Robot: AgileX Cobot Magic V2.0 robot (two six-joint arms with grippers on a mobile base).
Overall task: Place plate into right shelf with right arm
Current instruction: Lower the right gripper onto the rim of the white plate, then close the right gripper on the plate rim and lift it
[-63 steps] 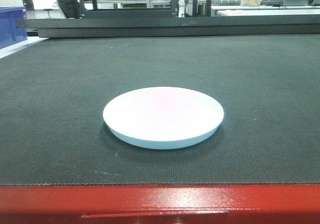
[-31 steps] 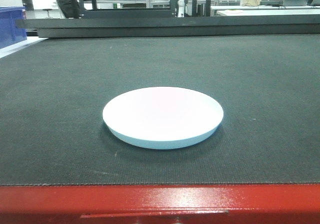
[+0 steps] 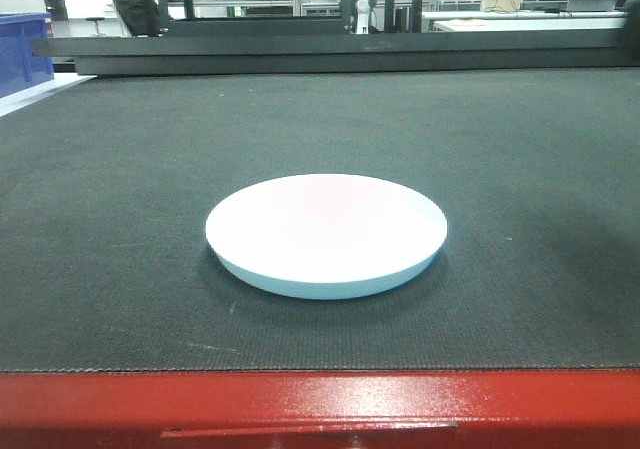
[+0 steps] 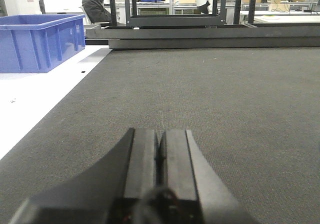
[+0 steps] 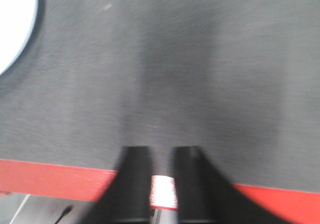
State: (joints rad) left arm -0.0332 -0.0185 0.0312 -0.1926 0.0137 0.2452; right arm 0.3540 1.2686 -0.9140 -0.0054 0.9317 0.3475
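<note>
Exterior front-facing view showed the white plate lying flat on the dark mat, near the middle of the picture and toward the near side. The table's red edge ran at its 6 o'clock and a black rail lay well off at its 12 o'clock. In the blurred right wrist view only a sliver of the plate appeared, at about 10 o'clock, well apart from the right gripper. That gripper hung over the red edge, its jaws partly open with nothing between them. In the left wrist view the left gripper sat low over the mat, jaws pressed together and gripping nothing. A blue bin stood at 10 o'clock on a white surface, and a person was at about 11 o'clock beyond.
</note>
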